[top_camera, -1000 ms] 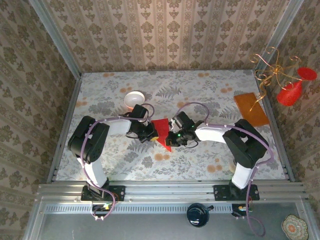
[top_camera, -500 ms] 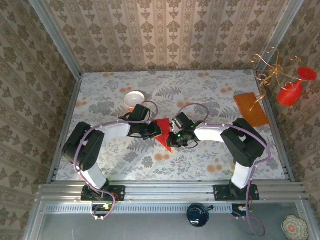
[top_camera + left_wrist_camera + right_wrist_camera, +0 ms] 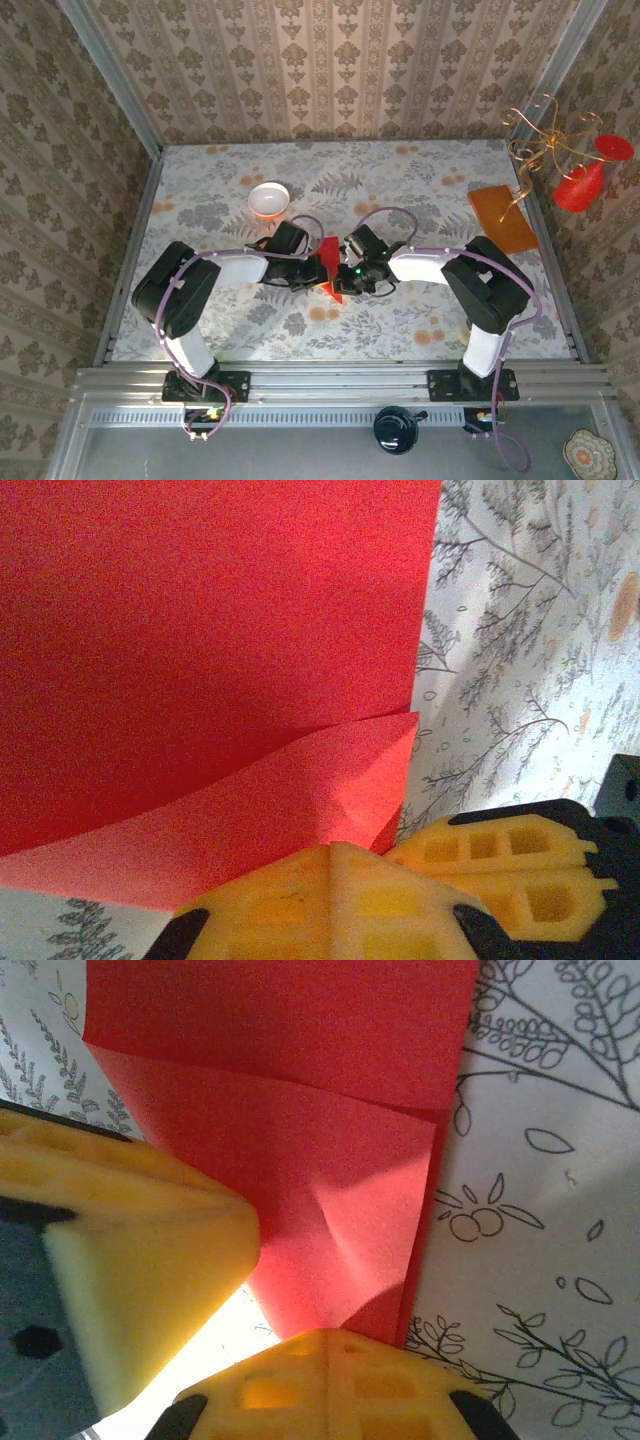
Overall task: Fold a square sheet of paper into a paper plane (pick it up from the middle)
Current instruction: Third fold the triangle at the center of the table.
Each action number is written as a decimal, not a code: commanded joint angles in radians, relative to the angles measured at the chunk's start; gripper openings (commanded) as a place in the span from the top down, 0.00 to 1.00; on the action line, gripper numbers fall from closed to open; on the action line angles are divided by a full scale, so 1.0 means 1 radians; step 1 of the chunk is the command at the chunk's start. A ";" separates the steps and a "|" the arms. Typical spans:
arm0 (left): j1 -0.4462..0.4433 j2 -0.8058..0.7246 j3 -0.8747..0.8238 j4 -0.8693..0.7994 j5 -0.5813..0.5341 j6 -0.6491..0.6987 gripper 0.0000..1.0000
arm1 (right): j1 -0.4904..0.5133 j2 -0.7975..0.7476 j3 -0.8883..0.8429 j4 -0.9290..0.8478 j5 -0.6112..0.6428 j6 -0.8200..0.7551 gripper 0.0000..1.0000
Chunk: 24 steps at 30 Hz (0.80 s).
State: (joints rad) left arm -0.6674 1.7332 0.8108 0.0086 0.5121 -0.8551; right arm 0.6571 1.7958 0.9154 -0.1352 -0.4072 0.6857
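The red square sheet of paper (image 3: 329, 264) is folded into layers and lies partly hidden under the left gripper, with a pointed lower tip, mid-table between both arms. My left gripper (image 3: 313, 267) is shut over its left side, and in the left wrist view the yellow pads (image 3: 300, 900) are on a folded flap of the sheet (image 3: 200, 660). My right gripper (image 3: 347, 272) is shut on the paper's right side. In the right wrist view its gripper (image 3: 336, 1336) holds the creased corner of the sheet (image 3: 330, 1150), with a left fingertip (image 3: 140, 1260) close beside it.
A small white bowl (image 3: 268, 199) sits behind the left arm. An orange-brown board (image 3: 502, 218) lies at the right wall under a gold-wire stand with red ornaments (image 3: 580, 185). Patterned walls enclose the floral table (image 3: 400, 320) on three sides.
The left gripper has swung right toward the right gripper, passing over the paper. It now hides more of the sheet. The right gripper stayed put.
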 commanded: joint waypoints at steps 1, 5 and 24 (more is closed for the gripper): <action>-0.006 0.022 -0.004 0.002 -0.004 -0.014 0.93 | 0.002 0.053 -0.018 -0.115 0.072 0.014 1.00; -0.002 0.029 -0.018 -0.005 -0.035 -0.012 0.93 | 0.002 0.060 -0.022 -0.136 0.086 0.017 1.00; 0.337 0.002 -0.166 0.163 0.036 0.137 0.93 | 0.001 0.084 -0.082 -0.244 0.175 0.055 1.00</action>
State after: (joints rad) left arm -0.4065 1.7386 0.6662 0.2283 0.6640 -0.7986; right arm 0.6571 1.8011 0.9161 -0.1623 -0.3920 0.7197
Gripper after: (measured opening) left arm 0.070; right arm 0.067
